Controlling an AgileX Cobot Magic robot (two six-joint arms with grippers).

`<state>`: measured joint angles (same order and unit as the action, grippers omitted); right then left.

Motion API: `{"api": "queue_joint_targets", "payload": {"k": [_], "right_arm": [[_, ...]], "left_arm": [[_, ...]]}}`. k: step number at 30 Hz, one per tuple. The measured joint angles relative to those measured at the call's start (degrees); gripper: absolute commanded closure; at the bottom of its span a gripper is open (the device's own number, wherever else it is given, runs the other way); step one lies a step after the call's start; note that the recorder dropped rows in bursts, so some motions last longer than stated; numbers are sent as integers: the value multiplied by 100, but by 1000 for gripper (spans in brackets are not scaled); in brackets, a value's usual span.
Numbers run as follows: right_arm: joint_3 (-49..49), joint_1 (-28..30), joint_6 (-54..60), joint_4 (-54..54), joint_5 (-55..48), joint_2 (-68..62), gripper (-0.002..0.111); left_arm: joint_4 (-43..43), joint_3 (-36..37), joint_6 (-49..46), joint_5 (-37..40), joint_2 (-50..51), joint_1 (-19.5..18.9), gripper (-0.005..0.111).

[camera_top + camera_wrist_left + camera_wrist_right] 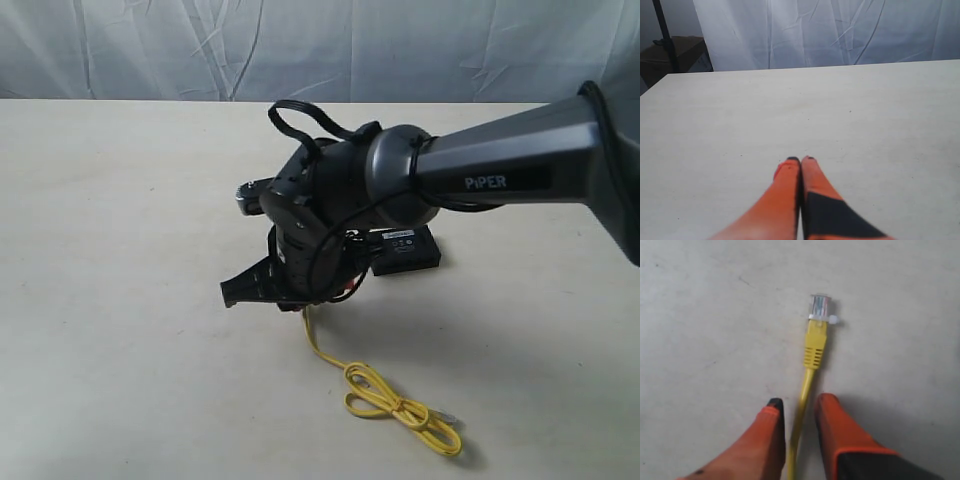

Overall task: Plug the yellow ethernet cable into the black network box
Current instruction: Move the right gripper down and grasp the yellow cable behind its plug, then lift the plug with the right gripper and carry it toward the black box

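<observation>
The yellow ethernet cable (352, 378) trails across the table to a loose coil near the front edge, with one clear plug (449, 414) at the coil's end. Its other clear plug (820, 306) lies flat on the table ahead of my right gripper (799, 402). That gripper is open, its orange fingers (771, 435) astride the cord with a gap on each side. The black network box (408, 249) lies partly hidden behind my right arm (480, 165). My left gripper (801, 159) is shut with nothing in it, above bare table, and does not show in the exterior view.
The pale table (120, 250) ends at a white curtain (320, 45) behind. In the left wrist view a dark stand (664, 40) and a brown box (675, 56) sit beyond the table's far corner.
</observation>
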<state>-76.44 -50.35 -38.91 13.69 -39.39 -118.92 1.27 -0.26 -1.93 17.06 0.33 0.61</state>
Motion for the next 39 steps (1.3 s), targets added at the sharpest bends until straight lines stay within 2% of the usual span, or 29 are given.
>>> {"api": "queue_joint_targets", "payload": {"k": [15, 17, 20, 29, 34, 39], "right_arm": [[-8, -12, -4, -21, 14, -103, 83], [-8, -12, -4, -21, 2, -152, 91], [-12, -12, -31, -21, -25, -187, 109], [-12, -12, 267, 41, -460, 273, 109], [264, 278, 805, 41, -658, 1026, 109], [1333, 881, 935, 80, -401, 1880, 109]], "left_arm": [[0, 0, 0, 0, 0, 0, 107], [0, 0, 0, 0, 0, 0, 107], [0, 0, 0, 0, 0, 0, 107], [0, 0, 0, 0, 0, 0, 107], [0, 0, 0, 0, 0, 0, 107], [0, 0, 0, 0, 0, 0, 107]]}}
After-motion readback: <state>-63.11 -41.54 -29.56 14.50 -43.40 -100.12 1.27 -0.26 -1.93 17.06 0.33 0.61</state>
